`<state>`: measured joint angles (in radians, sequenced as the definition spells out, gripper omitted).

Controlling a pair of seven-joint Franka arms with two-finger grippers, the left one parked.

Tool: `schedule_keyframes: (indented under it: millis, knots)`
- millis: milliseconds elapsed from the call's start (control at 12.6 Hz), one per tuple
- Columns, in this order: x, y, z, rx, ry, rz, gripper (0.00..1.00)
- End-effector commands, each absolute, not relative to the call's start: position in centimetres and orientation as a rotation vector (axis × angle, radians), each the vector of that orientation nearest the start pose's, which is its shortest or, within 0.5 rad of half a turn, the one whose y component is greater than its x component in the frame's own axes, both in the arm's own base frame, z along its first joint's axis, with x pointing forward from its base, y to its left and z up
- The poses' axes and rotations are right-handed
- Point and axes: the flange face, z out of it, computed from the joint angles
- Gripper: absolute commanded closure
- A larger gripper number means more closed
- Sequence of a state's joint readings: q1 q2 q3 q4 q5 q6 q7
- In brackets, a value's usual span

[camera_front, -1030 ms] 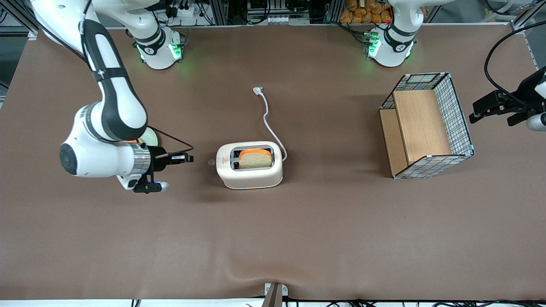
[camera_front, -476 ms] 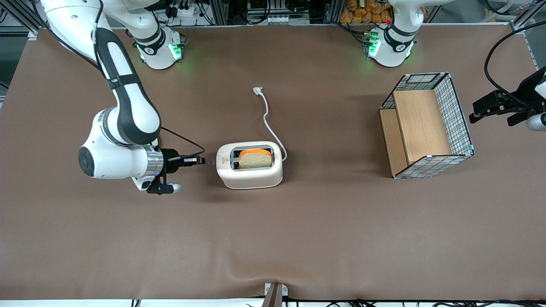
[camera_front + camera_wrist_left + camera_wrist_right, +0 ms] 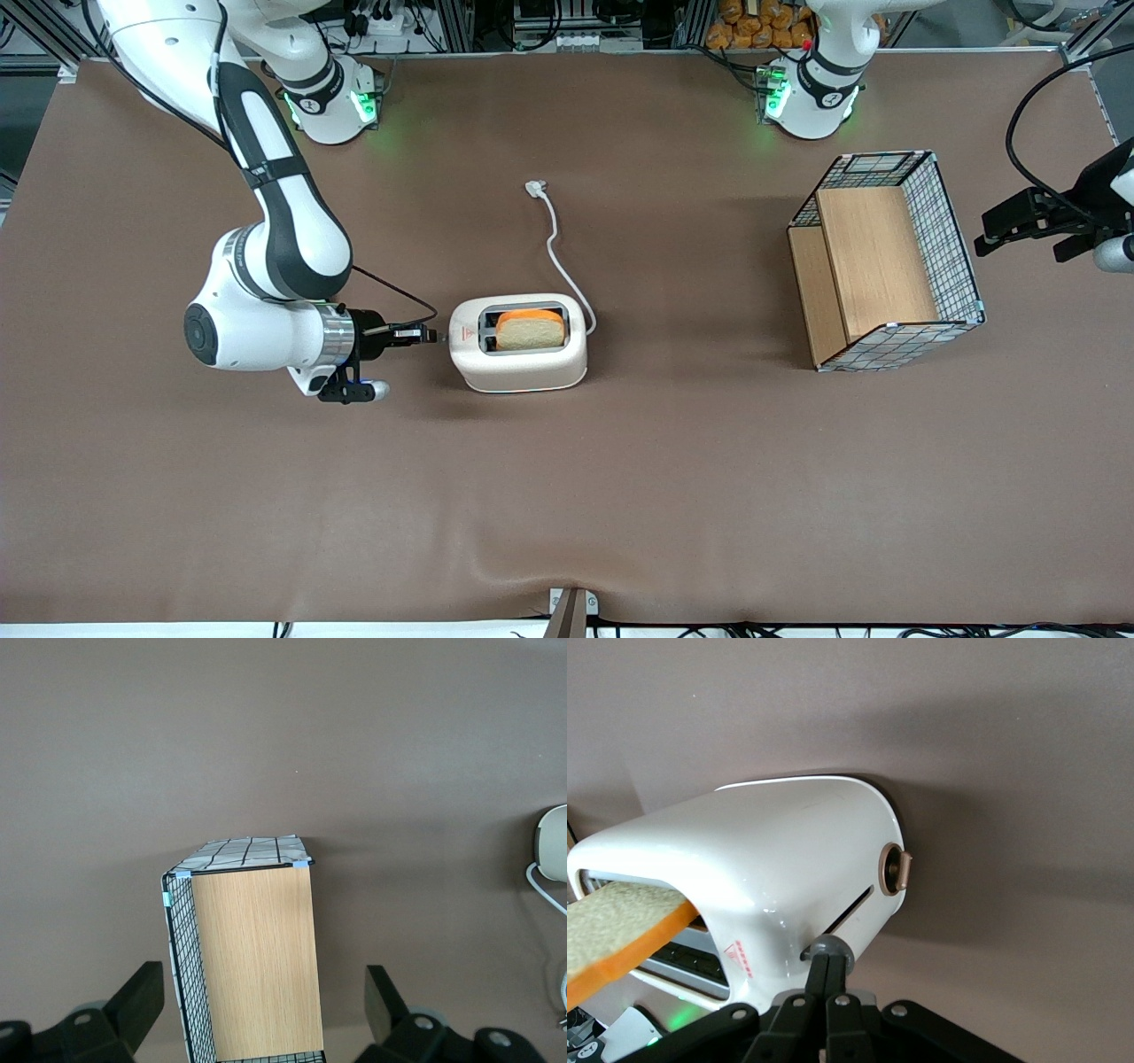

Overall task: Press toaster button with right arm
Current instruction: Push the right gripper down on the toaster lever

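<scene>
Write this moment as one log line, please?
phase: pressing | hand: shut, tips on toaster button | toaster: upright, bread in slot | basket: untouched

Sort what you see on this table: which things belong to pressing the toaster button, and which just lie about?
Belong to the job:
- toaster
- toaster button, on the toaster's narrow end
- right arm
- gripper, shut, tips at the button

Lying about:
- bread slice in the toaster's slot
- white cord
- wire-and-wood basket, toward the parked arm's end

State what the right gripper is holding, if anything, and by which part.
Nothing is held. The gripper, fingers shut together, has its tips at the toaster button on the narrow end of the toaster, pressing rather than grasping.
</scene>
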<state>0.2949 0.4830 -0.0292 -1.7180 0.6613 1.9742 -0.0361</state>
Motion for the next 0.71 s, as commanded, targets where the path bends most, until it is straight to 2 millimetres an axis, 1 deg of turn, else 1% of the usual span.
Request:
schedule_keyframes:
  millis: [0,159,634]
  knots:
    - [61.3,21.4,29.6,-2.573,0.064,0.358,1.00]
    - [61.2,22.0,29.1,-2.583,0.057,0.351,1.00]
    - [61.2,22.0,27.4,-2.596,0.064,0.342,1.00]
